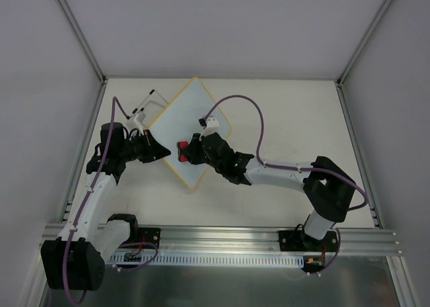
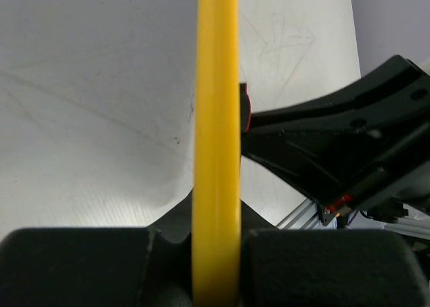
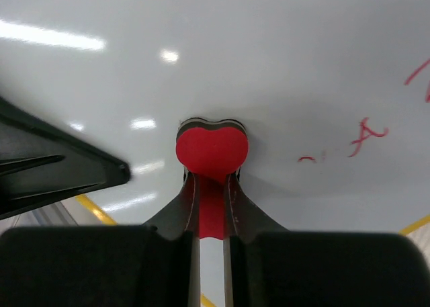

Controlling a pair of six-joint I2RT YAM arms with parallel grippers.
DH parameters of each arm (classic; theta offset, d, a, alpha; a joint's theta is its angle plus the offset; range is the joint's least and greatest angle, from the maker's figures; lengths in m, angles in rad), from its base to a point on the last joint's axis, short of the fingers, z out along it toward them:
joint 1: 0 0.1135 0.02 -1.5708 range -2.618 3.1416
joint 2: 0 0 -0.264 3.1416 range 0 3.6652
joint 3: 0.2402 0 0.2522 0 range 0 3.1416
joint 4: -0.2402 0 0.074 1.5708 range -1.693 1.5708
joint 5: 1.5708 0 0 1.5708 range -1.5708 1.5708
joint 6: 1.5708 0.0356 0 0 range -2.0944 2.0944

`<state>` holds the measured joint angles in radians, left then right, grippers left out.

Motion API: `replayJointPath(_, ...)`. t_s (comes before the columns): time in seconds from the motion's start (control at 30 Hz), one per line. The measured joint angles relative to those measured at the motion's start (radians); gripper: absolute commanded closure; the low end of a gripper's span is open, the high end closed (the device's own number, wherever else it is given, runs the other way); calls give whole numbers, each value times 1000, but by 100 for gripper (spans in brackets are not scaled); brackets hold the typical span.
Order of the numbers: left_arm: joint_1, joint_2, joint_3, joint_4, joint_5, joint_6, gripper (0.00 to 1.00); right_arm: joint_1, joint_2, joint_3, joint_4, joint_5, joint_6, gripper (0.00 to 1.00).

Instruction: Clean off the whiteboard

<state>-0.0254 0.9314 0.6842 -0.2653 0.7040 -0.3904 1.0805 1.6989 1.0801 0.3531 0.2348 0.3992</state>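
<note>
Pincers first: the left gripper (image 1: pixel 160 152) is clamped on the yellow frame of the whiteboard (image 1: pixel 191 115) along its near-left edge. The right gripper (image 1: pixel 189 152) is closed on a red eraser (image 1: pixel 181 151) pressed against the board's white face, beside faint red marks (image 3: pixel 366 136). From above the board shows as a diamond mid-table. White table (image 1: pixel 289 119), pale grey panels (image 1: pixel 201 25) around it, aluminium rail (image 1: pixel 222 238) along the near edge.

Pale table (image 1: pixel 282 105) (lightly scratched) between plain grey walls (image 1: pixel 40 85).
</note>
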Motion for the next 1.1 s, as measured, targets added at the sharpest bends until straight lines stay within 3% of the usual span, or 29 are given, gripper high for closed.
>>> replayJointPath(0.23,0,-2,0,0,12,-23,100,-152,6,-89,32,-22,0,100)
replayJointPath(0.53,0,-21,0,-9,19,-29,100,-324,98,-40,-5,-115,-50,100)
replayJointPath(0.8,1,-29,0,-10,18,-37,100,-302,108,13,-51,-125,-129,100)
replayJointPath(1.1,13,-28,0,-17,-12,-37,100,-168,92,97,-51,-131,-146,100)
